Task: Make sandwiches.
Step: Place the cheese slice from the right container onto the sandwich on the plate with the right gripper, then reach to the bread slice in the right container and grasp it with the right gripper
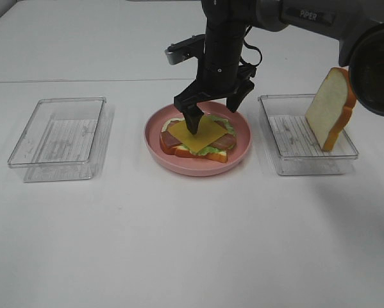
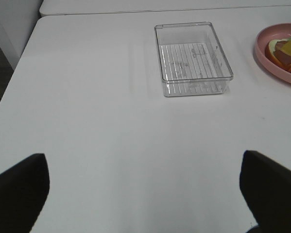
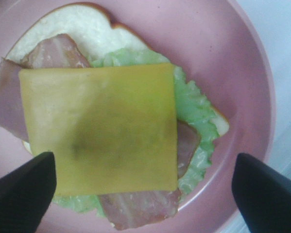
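Cheese step done: your right gripper [image 1: 209,110] spread over square yellow cheese slice [image 1: 202,134]. Left gripper [image 2: 145,189] spread, idle. Next fetch white bread slice [image 1: 329,109], tray at 3 o'clock.

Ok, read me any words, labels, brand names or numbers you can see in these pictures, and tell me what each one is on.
"PIPER": white letters on the dark link of the right arm, at the top of the high view.
No other text shows: none on the pink plate, the clear trays, the sandwich, the bread slice or the table.
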Controlling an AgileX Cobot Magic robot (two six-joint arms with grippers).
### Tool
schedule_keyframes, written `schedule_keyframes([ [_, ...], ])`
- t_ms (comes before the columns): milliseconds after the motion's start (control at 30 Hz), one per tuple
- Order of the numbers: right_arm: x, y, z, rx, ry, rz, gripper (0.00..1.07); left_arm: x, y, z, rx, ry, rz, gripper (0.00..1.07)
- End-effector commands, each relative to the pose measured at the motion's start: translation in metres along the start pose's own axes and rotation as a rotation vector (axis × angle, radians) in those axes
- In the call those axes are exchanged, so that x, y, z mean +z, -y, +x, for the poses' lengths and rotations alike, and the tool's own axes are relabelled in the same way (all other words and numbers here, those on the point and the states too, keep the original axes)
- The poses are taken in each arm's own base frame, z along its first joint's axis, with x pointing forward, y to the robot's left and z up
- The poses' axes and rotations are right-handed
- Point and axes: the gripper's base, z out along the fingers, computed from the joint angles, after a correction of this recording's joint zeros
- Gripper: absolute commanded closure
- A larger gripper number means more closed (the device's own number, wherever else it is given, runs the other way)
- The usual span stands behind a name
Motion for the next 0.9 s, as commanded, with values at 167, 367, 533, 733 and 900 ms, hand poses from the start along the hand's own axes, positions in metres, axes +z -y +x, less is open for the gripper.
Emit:
schedule_keyframes([
  [167, -0.045, 0.006, 0.004, 0.005, 0.040, 0.041, 0.09, -0.001, 0.000, 0.001, -0.003, 0.016, -0.002, 0.07],
  [367, -0.093, 0.025, 0.015, 0.039, 0.087, 0.082, 0.09, -0.001, 0.000, 0.001, -0.003, 0.016, -0.002, 0.07],
  [533, -0.131, 0.057, 0.030, 0.115, 0.140, 0.098, 0.09, -0.001, 0.000, 0.001, -0.003, 0.016, -0.002, 0.07],
  [733, -0.161, 0.112, 0.055, 0.245, 0.172, 0.129, 0.09, -0.001, 0.000, 0.001, -0.003, 0.016, -0.002, 0.07],
  [900, -0.166, 0.150, 0.075, 0.355, 0.151, 0.135, 0.09, -0.001, 0.000, 0.001, -0.003, 0.016, -0.002, 0.07],
])
